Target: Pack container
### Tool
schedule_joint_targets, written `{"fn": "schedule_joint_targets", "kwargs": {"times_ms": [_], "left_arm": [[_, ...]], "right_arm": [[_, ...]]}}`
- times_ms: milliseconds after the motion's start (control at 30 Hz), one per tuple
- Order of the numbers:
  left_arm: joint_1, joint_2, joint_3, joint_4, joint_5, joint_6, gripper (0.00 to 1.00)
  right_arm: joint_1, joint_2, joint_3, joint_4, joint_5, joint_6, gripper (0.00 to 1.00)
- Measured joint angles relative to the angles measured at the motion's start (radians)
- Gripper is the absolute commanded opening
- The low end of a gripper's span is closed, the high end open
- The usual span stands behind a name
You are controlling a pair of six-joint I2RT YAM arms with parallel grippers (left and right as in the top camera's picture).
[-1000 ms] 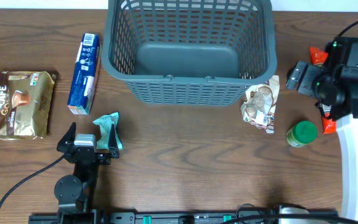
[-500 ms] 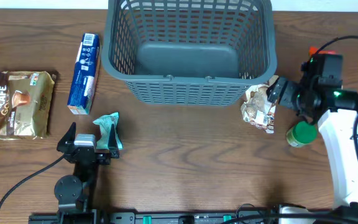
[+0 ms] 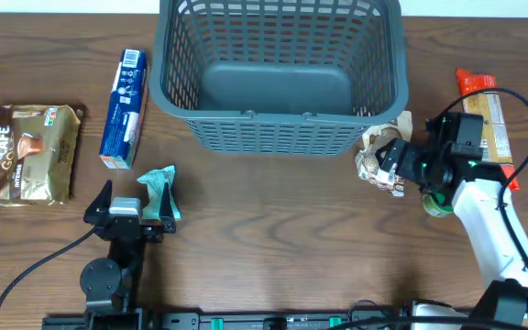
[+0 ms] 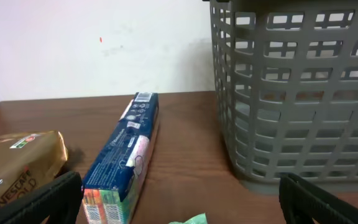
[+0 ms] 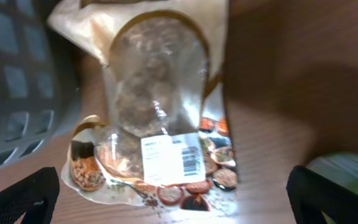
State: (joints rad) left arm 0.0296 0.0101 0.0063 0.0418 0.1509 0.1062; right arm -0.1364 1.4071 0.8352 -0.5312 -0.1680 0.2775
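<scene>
**Snack packet lined up right under the right tool**

The right tool (image 3: 389,163) is held spread wide, straight over the snack packet (image 5: 157,124). The packet's long axis is crossed by the jaw line, so only its narrow width needs pinching. The basket (image 3: 273,136) is found just beside it on the surface (image 3: 273,238), ahead and to the left, with nothing packed yet. The left tool (image 3: 134,206), also wide, is parked well apart.

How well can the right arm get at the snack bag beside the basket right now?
Probably yes. The right gripper hovers open right over the bag, with nothing lying on it. The basket wall, close on one side, may crowd a finger.
</scene>
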Motion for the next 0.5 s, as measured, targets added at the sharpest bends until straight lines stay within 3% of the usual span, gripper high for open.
{"fn": "schedule_joint_targets", "kwargs": {"times_ms": [500], "left_arm": [[0.0, 0.0, 0.0, 0.0, 0.0, 0.0, 0.98]], "right_arm": [[0.0, 0.067, -0.021, 0.132, -0.06, -0.008, 0.99]]}}
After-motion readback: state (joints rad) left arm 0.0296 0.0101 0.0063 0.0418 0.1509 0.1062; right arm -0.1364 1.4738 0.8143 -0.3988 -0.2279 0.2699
